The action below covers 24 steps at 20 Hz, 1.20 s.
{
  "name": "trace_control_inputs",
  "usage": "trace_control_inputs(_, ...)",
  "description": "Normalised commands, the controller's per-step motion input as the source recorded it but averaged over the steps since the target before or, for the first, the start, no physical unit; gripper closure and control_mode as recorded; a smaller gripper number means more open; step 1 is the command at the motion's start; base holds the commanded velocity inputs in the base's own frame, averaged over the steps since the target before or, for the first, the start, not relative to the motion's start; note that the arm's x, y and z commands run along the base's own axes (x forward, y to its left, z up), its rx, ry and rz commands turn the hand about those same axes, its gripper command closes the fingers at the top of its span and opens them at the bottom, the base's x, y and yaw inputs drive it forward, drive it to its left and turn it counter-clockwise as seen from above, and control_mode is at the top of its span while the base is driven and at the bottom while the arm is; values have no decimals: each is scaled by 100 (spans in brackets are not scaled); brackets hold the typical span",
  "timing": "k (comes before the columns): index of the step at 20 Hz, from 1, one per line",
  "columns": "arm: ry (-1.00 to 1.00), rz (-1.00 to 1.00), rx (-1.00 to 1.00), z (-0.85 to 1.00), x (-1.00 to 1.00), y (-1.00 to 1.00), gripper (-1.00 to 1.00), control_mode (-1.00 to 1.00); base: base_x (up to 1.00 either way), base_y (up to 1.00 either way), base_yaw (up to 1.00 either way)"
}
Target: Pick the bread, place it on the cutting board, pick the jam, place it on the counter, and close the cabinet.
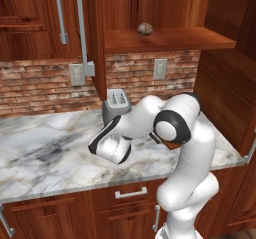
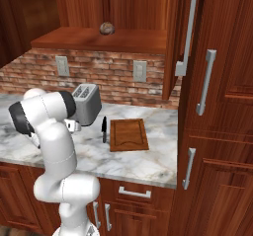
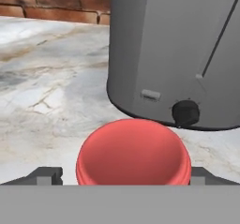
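one jam (image 3: 133, 153) is seen in the hand view, red and round, set between the two dark finger tips of the gripper (image 3: 126, 175), one tip at each side of it; whether the tips press on it cannot be told. one grey toaster (image 3: 180, 54) stands just behind the jam on the counter (image 3: 42, 87). one bread (image 1: 145, 29) is counted, resting on the shelf of the open cabinet (image 1: 165, 39), well above the counter. one cutting board (image 2: 128, 134) lies flat on the marble right of the toaster, with one dark knife (image 2: 104, 129) just beside its left edge. two wall outlets (image 2: 140, 71) are set in the red brick backsplash. white marble with grey and tan veins is noted, over reddish-brown drawers
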Motion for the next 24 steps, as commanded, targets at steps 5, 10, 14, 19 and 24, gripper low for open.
trace_control_inputs(5, 0, 0, 1, 11, -21, -17, -100, -100, 0, 0, 0)
trace_control_inputs(10, 0, 0, 1, 16, -12, -23, -100, -100, 0, 0, 0)
trace_control_inputs(14, 0, 0, 2, 18, -9, -27, -100, -100, 0, 0, 0)
trace_control_inputs(19, 0, 0, 0, 17, -9, -18, -100, -100, 0, 0, 0)
trace_control_inputs(24, 0, 0, 0, 16, -12, -15, -100, -100, 0, 0, 0)
